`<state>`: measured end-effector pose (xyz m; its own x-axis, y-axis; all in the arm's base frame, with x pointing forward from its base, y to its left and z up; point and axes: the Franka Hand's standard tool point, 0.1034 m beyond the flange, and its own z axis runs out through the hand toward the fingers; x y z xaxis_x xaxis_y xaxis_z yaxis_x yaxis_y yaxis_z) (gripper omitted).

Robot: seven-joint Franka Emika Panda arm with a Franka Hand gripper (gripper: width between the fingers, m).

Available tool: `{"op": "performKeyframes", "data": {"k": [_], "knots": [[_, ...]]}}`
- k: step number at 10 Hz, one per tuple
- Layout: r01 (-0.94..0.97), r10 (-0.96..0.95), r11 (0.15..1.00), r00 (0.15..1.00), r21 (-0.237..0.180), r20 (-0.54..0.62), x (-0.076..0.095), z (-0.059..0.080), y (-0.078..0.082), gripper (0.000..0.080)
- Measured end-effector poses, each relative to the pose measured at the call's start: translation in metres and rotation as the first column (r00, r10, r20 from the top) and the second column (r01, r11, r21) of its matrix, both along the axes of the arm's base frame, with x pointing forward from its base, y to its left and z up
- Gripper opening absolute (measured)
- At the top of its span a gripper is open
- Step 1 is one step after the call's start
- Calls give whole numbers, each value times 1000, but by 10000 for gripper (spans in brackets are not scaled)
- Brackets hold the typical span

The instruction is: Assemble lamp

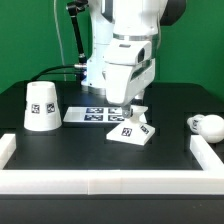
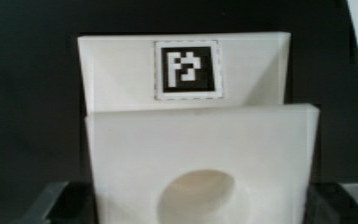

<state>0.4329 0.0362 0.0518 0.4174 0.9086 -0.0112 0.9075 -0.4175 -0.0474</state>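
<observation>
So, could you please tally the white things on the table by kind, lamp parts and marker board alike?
Base block: 1
Bulb: 1
Shade: 1
Marker board: 1
Total: 4

Lab: white-walled black table, green backdrop

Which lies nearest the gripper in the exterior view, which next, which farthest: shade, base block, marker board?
1. Base block, directly below the gripper.
2. Marker board, just to the exterior view's left.
3. Shade, far to the exterior view's left.
</observation>
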Motion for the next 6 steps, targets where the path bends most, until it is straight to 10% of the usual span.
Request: {"op": "performKeyframes", "data": {"k": [6], "knots": [[40,-41,999,999,11,32,62,1,7,535]]}}
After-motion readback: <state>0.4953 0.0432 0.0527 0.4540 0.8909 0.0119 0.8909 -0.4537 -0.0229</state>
